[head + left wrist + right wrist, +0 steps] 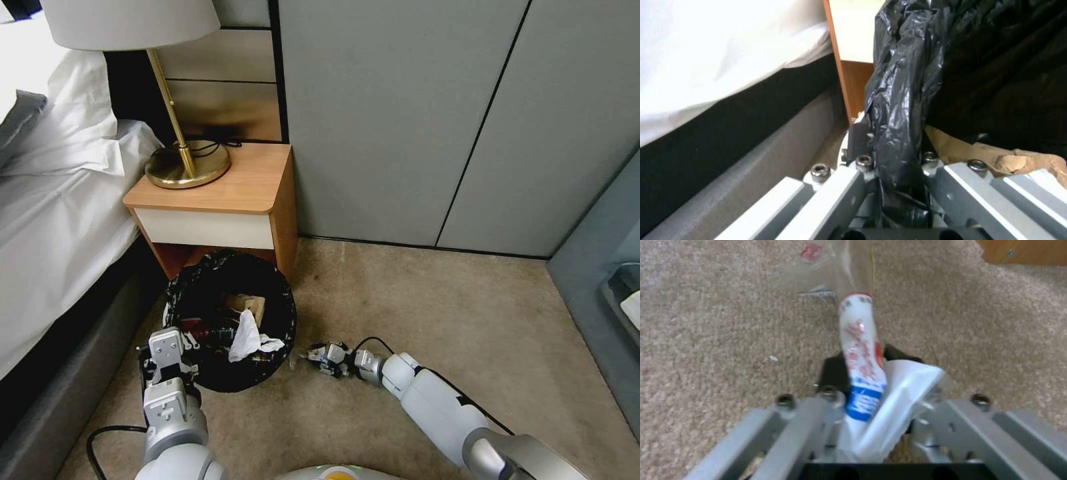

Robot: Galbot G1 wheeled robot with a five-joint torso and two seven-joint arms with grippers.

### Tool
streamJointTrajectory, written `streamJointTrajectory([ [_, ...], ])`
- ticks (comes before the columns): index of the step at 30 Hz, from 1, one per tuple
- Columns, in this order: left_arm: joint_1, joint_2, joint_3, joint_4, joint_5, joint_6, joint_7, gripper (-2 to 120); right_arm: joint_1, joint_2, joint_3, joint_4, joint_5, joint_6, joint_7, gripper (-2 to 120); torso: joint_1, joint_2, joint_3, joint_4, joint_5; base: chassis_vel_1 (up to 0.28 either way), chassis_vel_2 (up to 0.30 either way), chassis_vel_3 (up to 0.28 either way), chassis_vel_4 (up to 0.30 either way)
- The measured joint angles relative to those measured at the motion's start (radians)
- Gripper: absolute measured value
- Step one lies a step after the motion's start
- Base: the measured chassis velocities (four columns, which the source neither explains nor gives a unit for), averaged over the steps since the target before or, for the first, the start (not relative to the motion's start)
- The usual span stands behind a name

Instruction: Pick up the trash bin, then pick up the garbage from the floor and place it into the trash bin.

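Head view, trash bin: the trash bin point(230, 320) stands on the floor point(427, 313) just in front of the wooden nightstand point(227, 193), beside the bed point(53, 220); its black liner is folded over the rim.
Head view, bin contents: a crumpled white tissue point(248, 339) and a brown paper bag point(247, 305) lie inside, with darker items I cannot make out.
Head view, left gripper: the left gripper point(167, 347) sits at the bin's near-left rim, touching the liner.
Head view, right gripper: the right gripper point(327, 355) is low over the carpet just right of the bin, with a small pale wrapper at its tip.
Head view, lamp: a brass lamp point(183, 157) stands on the nightstand top.

Left wrist view, grip: the left gripper point(898, 166) has its fingers closed tight on the bin's rim, a fold of black liner bag point(902, 100) pinched between them.
Left wrist view, surroundings: brown paper point(991, 156) shows inside the bin; the nightstand edge point(840, 73) and the bed's white sheet point(729, 53) lie beyond.

Right wrist view, grip: the right gripper point(871, 386) is nearly closed, clamping a white wrapper printed in red and blue point(861, 353) together with clear plastic film point(902, 396).
Right wrist view, position: the wrapper sticks out past the fingertips above the carpet point(720, 323).
Right wrist view, clear plastic: the held wrapper's clear part, with a red mark point(813, 263), sticks out farther ahead over the carpet; a corner of the nightstand point(1022, 251) is in view.
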Motion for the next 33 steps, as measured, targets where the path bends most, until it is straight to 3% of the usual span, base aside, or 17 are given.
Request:
streamJointTrajectory([
  [4, -0.001, 0.000, 0.000, 0.000, 0.000, 0.000, 0.000, 1, -0.004, 0.000, 0.000, 0.002, 0.001, 0.000, 0.006, 0, 0.000, 0.000, 0.000, 0.0000, 0.0000, 0.000, 0.000, 0.000, 0.000],
  [16, -0.011, 0.001, 0.001, 0.000, 0.000, 0.000, 0.000, 1, -0.043, -0.023, 0.014, 0.069, 0.022, 0.000, 0.050, 0, 0.000, 0.000, 0.000, 0.0001, 0.0000, 0.000, 0.000, 0.000, 0.000],
  [24, -0.034, 0.035, -0.030, 0.030, -0.039, 0.004, 0.000, 1, -0.208, -0.103, 0.070, 0.349, 0.127, -0.010, 0.056, 0, 0.000, 0.000, 0.000, 0.0001, 0.0000, 0.000, 0.000, 0.000, 0.000],
  [33, -0.047, 0.047, -0.030, 0.029, -0.048, 0.022, -0.009, 1, -0.381, -0.158, 0.299, 0.661, 0.146, 0.015, 0.072, 0, 0.000, 0.000, 0.000, 0.0001, 0.0002, 0.000, 0.000, 0.000, 0.000],
])
